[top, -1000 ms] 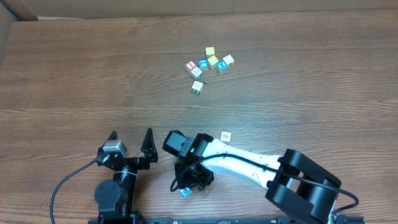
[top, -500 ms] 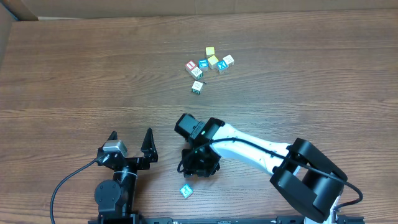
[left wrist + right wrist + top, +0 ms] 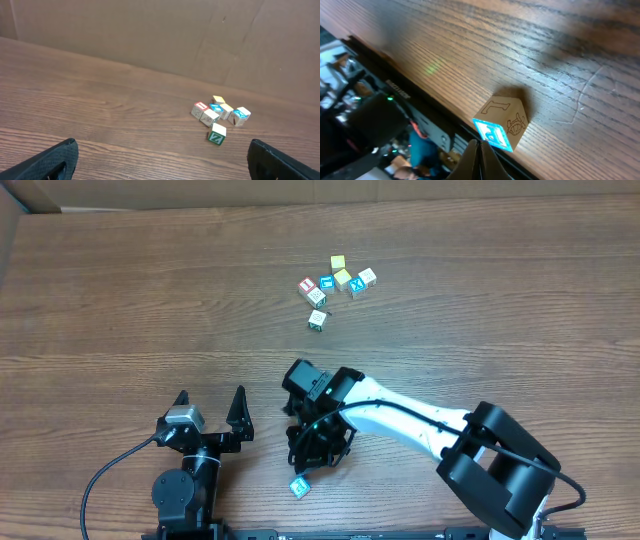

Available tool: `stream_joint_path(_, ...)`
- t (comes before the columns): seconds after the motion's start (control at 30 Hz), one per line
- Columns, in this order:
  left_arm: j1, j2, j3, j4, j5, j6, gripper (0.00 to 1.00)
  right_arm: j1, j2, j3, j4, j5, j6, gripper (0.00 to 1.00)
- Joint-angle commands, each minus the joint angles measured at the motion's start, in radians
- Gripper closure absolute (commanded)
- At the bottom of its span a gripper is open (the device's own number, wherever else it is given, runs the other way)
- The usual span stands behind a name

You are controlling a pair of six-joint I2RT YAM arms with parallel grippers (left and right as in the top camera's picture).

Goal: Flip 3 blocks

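Worktop (image 3: 120, 300) of brown wood grain fills the overhead view. Toward its far side sits a tight cluster of cubes (image 3: 335, 280). Among them are a red-marked block (image 3: 308, 284), yellow-topped cubes (image 3: 338, 262) and a blue cube with a white X (image 3: 357, 288). A green-marked block (image 3: 317, 320) lies just apart on the cluster's near side. Well apart from all of these, close to the front edge, a lone block (image 3: 298, 487) rests with a cyan face up. The right arm (image 3: 400, 425) stretches in from the right, and the right fingers (image 3: 308, 468) hang just beside that lone block. The left fingers (image 3: 209, 400) stand spread wide at the front left, grasping nothing.

From the left wrist, the left fingers (image 3: 162, 145) show as two dark tips in the lower corners, far apart, with bare worktop (image 3: 100, 125) between them. Ahead and to the right, the cluster of cubes (image 3: 220, 109) sits before a cardboard wall (image 3: 150, 30). The green-marked block (image 3: 217, 134) is nearest and shows a Z.

From the right wrist, the right fingers (image 3: 480, 150) are pressed together tip to tip with nothing between them. The lone block (image 3: 502, 122) sits flat on the worktop (image 3: 545, 60) just ahead of the tips, near the front edge. Its cyan face is turned toward the camera, and its pale faces carry line drawings. Whether the tips touch it cannot be told.
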Motion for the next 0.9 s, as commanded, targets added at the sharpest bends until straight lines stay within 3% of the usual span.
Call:
stream_joint_path(0.0, -0.006, -0.009, -0.004, -0.003, -0.003, 0.019, 0.0, 0.05, -0.036, -0.017, 0.003, 0.106, 0.008, 0.96)
stream_joint_path(0.37, -0.006, -0.01, -0.004, -0.003, -0.003, 0.019, 0.0, 0.138, -0.034, -0.018, 0.068, 0.267, 0.05, 0.96)
stream_joint_path(0.87, -0.006, -0.009, -0.004, -0.003, -0.003, 0.019, 0.0, 0.059, -0.034, -0.018, 0.123, 0.315, 0.076, 0.9)
